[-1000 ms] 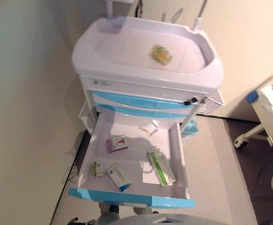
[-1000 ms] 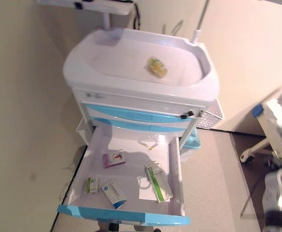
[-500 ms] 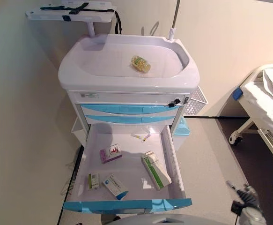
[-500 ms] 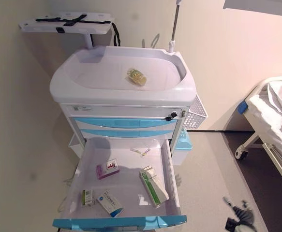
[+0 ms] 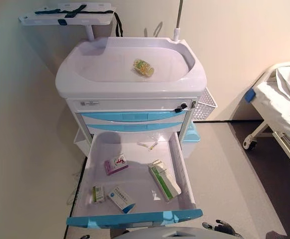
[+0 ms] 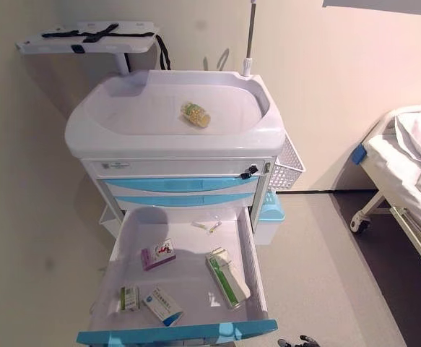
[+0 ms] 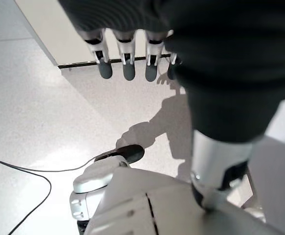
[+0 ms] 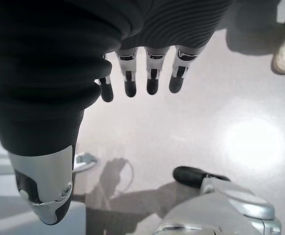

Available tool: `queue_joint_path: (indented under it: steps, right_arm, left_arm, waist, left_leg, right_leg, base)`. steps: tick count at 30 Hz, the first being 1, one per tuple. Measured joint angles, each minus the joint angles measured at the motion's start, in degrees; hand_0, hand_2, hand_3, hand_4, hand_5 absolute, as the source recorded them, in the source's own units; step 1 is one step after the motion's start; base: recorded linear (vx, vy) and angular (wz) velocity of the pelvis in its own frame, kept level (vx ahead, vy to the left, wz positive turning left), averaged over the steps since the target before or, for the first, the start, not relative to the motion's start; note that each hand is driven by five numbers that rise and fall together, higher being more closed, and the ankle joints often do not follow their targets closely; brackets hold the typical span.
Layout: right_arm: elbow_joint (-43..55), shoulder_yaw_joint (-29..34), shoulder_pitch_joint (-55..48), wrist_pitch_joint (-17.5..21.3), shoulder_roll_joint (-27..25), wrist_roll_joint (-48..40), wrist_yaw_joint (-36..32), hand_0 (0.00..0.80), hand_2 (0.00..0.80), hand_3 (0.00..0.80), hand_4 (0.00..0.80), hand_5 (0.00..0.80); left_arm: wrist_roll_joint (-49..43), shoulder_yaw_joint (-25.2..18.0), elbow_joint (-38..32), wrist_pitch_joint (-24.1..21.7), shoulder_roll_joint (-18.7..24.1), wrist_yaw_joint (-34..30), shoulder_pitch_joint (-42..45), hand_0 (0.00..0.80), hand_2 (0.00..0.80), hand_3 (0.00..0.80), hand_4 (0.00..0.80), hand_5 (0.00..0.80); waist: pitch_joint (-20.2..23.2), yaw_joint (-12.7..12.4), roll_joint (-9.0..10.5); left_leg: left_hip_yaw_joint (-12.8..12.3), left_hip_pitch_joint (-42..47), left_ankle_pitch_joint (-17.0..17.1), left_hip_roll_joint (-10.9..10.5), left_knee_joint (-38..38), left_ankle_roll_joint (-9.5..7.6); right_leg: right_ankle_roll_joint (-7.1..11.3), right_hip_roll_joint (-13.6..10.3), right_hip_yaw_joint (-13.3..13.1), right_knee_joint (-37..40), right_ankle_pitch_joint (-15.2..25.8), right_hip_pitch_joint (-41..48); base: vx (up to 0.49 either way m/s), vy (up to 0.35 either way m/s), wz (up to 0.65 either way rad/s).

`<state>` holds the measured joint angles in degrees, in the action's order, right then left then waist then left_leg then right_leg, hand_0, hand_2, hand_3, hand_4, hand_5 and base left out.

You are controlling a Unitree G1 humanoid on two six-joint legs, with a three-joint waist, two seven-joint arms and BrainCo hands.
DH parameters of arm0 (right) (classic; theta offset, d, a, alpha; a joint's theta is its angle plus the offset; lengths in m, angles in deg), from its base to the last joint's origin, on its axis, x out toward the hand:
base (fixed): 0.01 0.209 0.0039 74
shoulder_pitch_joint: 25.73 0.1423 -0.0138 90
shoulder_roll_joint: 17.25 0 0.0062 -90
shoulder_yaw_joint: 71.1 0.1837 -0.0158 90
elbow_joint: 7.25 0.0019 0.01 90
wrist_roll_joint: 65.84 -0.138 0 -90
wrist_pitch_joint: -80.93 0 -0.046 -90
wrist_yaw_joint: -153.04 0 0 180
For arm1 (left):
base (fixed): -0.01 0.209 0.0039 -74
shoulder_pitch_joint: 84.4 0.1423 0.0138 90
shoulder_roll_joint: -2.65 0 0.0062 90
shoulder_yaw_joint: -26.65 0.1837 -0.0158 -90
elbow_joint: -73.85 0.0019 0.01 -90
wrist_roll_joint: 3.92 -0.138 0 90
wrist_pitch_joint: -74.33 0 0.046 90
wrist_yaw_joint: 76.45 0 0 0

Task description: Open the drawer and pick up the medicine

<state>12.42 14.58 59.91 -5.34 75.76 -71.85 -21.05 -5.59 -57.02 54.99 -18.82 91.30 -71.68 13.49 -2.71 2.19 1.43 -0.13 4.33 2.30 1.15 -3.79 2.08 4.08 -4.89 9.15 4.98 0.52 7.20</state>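
- I'm looking down at a pale room corner with a white medical cart [image 5: 130,74] against the wall and a bed [image 5: 284,99] off to its right side.
- The cart's bottom drawer [image 5: 135,219] already stands pulled out, blue front towards me, so I judge the opening step done.
- The medicine lies on the drawer floor: a long green-and-white box [image 5: 165,179] near the drawer's right wall, its long axis running from the cart towards the drawer front; a pink box [image 5: 116,164] sits left of it; a blue-and-white box [image 5: 121,198] and a small green box [image 5: 98,193] lie by the front.
- My right hand [image 8: 142,73] hangs over bare floor, fingers straight and apart, holding nothing; it is lower right of the drawer front, so I judge it nearer the long box.
- My left hand [image 7: 127,58] also hangs over floor, fingers relaxed and empty.
- Both hands are well apart from the drawer.
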Motion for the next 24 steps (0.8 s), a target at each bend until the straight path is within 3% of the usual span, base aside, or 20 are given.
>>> queue_joint_path:
  steps: [3,7,11,16,24]
  right_arm:
    - [0.4,-6.3,1.8,-0.4,-0.4,4.7,0.0,0.0,0.0,0.0,0.0,0.0]
    - [0.4,-6.8,4.1,-0.3,-0.7,6.5,0.0,0.0,0.0,0.0,0.0,0.0]
    - [0.2,-8.1,6.7,-0.3,-2.0,7.8,0.0,0.0,0.0,0.0,0.0,0.0]
    - [0.2,-8.6,11.1,-0.3,-3.3,8.8,0.2,0.0,0.0,0.0,0.0,0.0]
    - [1.1,-8.5,14.9,-0.3,-3.9,8.6,0.3,0.0,0.0,0.0,0.0,0.0]
  left_arm:
    - [0.0,2.0,-0.6,0.0,0.1,0.3,-1.0,0.0,0.0,0.0,0.0,0.0]
    - [0.0,2.4,-1.6,-0.2,0.1,0.3,-1.7,0.0,0.0,0.0,0.0,0.0]
    - [0.9,2.8,-4.0,-0.6,0.1,0.2,-2.7,0.0,0.0,0.0,0.0,0.0]
    - [5.6,3.4,-5.5,-1.4,1.2,-1.1,-5.2,0.0,0.0,0.0,0.0,0.0]
    - [10.3,5.0,-9.6,-1.5,2.6,-3.9,-8.2,0.0,0.0,0.0,0.0,0.0]
  waist:
    - [-2.3,-0.1,-0.5]
    - [-4.3,-0.2,-1.27]
    - [-7.6,-1.7,-1.81]
    - [-12.8,-1.9,-1.43]
    - [-17.2,-2.1,-1.42]
  left_leg:
    - [0.8,-0.9,-0.2,0.2,1.9,0.3]
    - [1.6,-2.1,-0.5,0.7,3.6,0.69]
    - [2.3,-4.4,-0.9,0.8,6.6,1.16]
    - [4.8,-13.2,-2.1,-1.0,14.7,1.36]
    - [6.5,-22.8,-3.3,-2.7,22.2,1.43]
  right_leg:
    - [-0.17,0.1,0.8,-2.3,-1.1,-0.5]
    - [-0.76,0.3,1.0,-5.0,-2.1,-2.0]
    - [-1.3,-0.1,1.1,-12.3,-5.3,-6.3]
    - [-2.16,-2.6,2.5,-26.0,-10.5,-15.9]
    - [-3.13,-5.2,3.0,-36.1,-13.7,-25.5]
  base:
    - [-0.045,-0.033,0.12]
    - [-0.078,-0.006,0.08]
    - [-0.125,0.023,0.06]
    - [-0.13,0.054,0.25]
    - [-0.057,0.064,0.16]
